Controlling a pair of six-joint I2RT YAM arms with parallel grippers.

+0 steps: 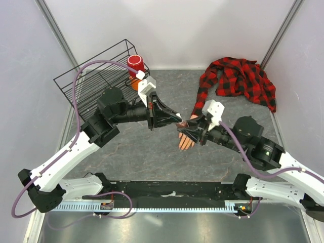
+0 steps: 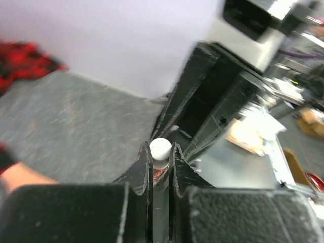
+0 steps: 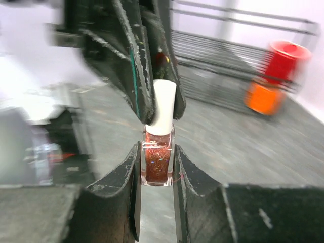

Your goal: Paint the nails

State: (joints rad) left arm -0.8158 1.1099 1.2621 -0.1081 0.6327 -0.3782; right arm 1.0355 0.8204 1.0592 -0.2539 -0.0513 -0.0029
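Observation:
A tiny polish bottle (image 3: 158,162) of glittery red polish is held on its side between my two grippers. My right gripper (image 3: 157,152) is shut on its glass body. My left gripper (image 2: 161,149) is shut on its white cap (image 2: 160,148), which also shows in the right wrist view (image 3: 163,106). In the top view the two grippers meet tip to tip, the left (image 1: 176,117) and the right (image 1: 189,124), just above the pale peach mannequin hand (image 1: 186,140). The hand extends from a red-and-black plaid sleeve (image 1: 238,78). Its nails are too small to make out.
A black wire basket (image 1: 91,81) stands at the back left, with a red cup (image 1: 135,64) and an orange object (image 1: 134,84) at its right side. Both show in the right wrist view, the cup (image 3: 283,58) and the orange object (image 3: 263,98). The plaid shirt lies heaped at the back right.

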